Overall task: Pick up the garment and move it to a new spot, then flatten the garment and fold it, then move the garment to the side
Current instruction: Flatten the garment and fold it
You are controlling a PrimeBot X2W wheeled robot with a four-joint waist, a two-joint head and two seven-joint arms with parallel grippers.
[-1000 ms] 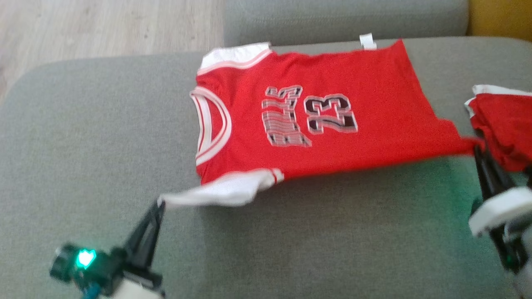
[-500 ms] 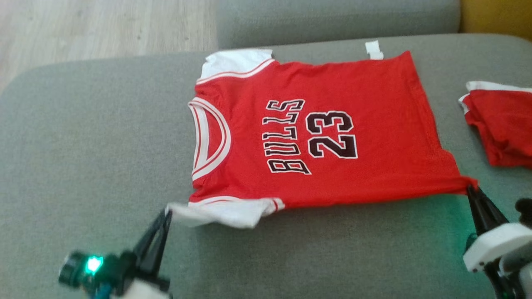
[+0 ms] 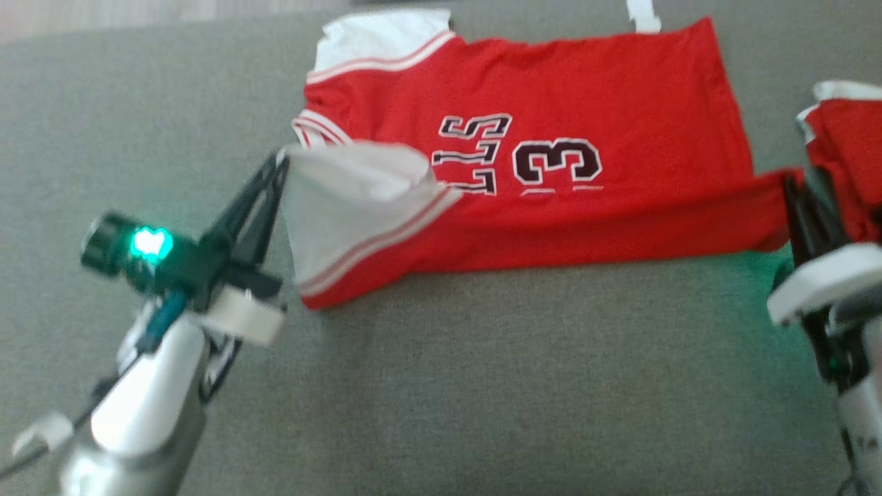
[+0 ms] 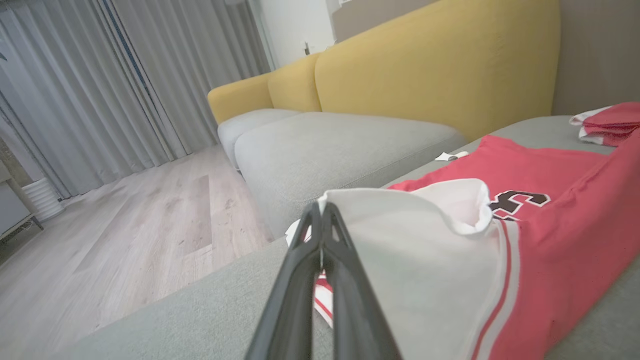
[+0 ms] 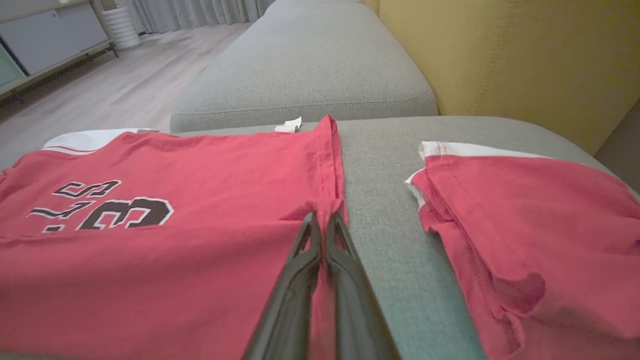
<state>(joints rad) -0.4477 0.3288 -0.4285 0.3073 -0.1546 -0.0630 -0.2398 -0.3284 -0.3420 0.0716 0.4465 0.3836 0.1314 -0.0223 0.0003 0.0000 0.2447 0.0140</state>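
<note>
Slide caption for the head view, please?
Left gripper and right gripper hold the red jersey, near edge folded over its lettering.

- My left end effector (image 3: 278, 162) pinches the white sleeve of the jersey (image 3: 586, 96), held above the neckline.
- My right end effector (image 3: 792, 184) grips its red hem corner.
- The near edge is folded over the lettering.
- Another red garment (image 3: 844, 151) lies beside it on the sofa cushion (image 3: 482, 386).

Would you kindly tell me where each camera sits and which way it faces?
Head: on the head, looking down at the jersey on the sofa; left gripper and right gripper show.
Left wrist: looks along its own shut fingers, past the white sleeve, toward the yellow backrest.
Right wrist: looks along its own shut fingers, over the hem; a second red garment at that view's right.
All three share the jersey.
</note>
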